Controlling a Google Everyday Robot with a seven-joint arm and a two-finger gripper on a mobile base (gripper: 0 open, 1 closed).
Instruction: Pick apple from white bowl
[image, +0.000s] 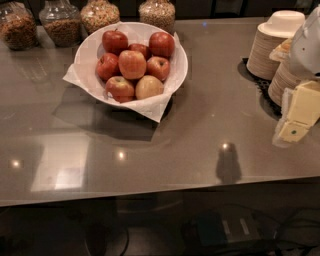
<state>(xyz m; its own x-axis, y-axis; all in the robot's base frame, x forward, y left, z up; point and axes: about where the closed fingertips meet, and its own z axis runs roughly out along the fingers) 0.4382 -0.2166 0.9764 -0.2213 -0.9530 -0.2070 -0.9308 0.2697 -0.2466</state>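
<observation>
The white bowl (86, 60) stands at the back left of the grey counter, lined with white paper whose corners stick out past the rim. It holds several red and yellow-red apples; one apple (132, 64) lies on top in the middle. My gripper (295, 122) is at the right edge of the view, far to the right of the bowl and above the counter, with pale yellow finger parts pointing down. It holds nothing that I can see.
Glass jars of cereal and nuts (62, 21) line the back edge behind the bowl. Stacks of beige paper bowls (272, 44) stand on a black mat at the back right, behind my gripper. The counter's front edge (150, 196) runs across the lower view.
</observation>
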